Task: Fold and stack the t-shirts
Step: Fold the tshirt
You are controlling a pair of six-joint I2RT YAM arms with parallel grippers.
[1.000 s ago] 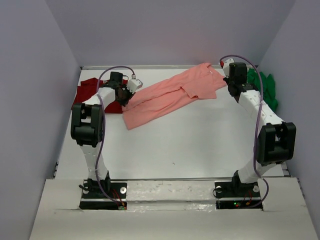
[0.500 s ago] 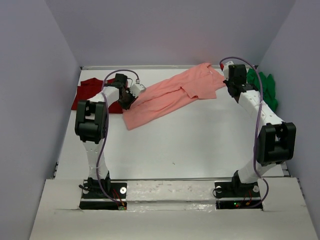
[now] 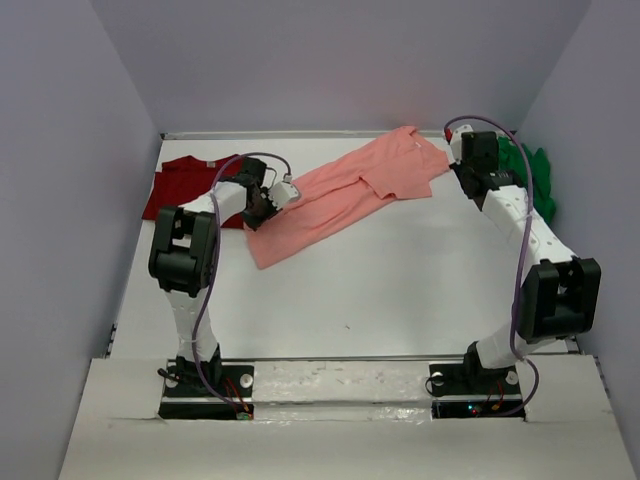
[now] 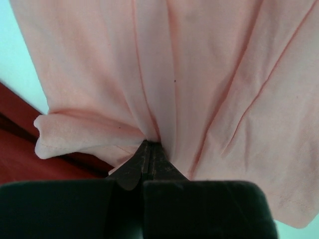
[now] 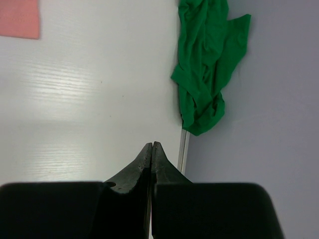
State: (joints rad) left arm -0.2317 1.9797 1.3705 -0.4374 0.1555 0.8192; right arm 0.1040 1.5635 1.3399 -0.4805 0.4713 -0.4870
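The salmon-pink t-shirt (image 3: 340, 195) lies stretched diagonally across the back of the table. My left gripper (image 3: 258, 212) is shut on a bunched fold at its left edge, and the left wrist view shows the cloth (image 4: 209, 74) pinched at the fingertips (image 4: 151, 145). The dark red t-shirt (image 3: 185, 185) lies flat at the back left, partly behind that arm; a strip of it (image 4: 15, 154) shows beside the pink fold. The bright green t-shirt (image 3: 530, 175) is crumpled against the right wall (image 5: 207, 64). My right gripper (image 3: 465, 175) is shut and holds nothing, above bare table (image 5: 152, 144).
Grey walls close in the white table (image 3: 400, 280) at the back and on both sides. A metal edge strip (image 5: 183, 144) runs along the right wall below the green t-shirt. A corner of the pink t-shirt (image 5: 19, 17) shows in the right wrist view.
My left gripper has moved toward the near side with the pink cloth in it, uncovering more of the dark red t-shirt. The right arm has shifted slightly right.
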